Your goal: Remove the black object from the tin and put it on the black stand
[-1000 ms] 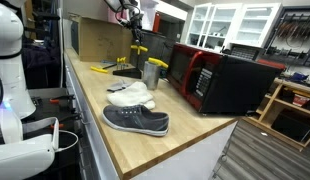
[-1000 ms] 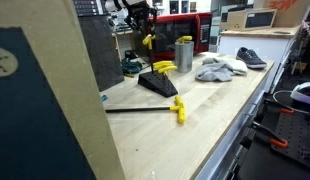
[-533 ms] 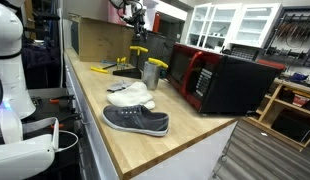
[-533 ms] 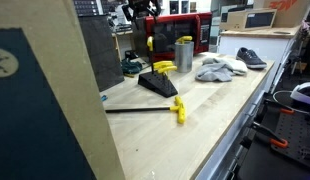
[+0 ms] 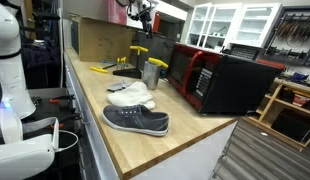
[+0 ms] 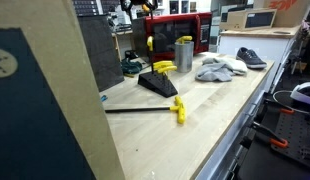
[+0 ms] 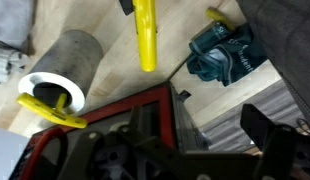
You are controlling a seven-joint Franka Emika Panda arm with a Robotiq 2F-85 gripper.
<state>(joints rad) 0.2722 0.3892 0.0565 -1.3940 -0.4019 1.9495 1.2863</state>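
Observation:
The black object (image 6: 149,43), a slender dark tool with a yellow grip, stands upright and free at the black stand (image 6: 156,82); its yellow grip (image 5: 140,50) rises over the stand (image 5: 124,70). I cannot make out where its foot rests. The silver tin (image 5: 151,73) is just beside it. In the wrist view the tin (image 7: 67,62) lies below left with a yellow piece (image 7: 43,108) across its mouth, and the tool's grip (image 7: 145,35) points up at me. My gripper (image 7: 160,148) hangs open above the tool, high in both exterior views (image 5: 143,10) (image 6: 145,7), holding nothing.
A red-and-black microwave (image 5: 217,80) stands right behind the tin. A grey shoe (image 5: 136,121) and white cloth (image 5: 131,96) lie nearer the counter's front. A teal cloth (image 7: 221,55), a flat yellow item (image 6: 164,67) and a yellow-headed rod (image 6: 177,108) lie around the stand.
The jaws have opened and let go of the tool, which stays standing at the stand. The gripper has risen up and sideways away from it.

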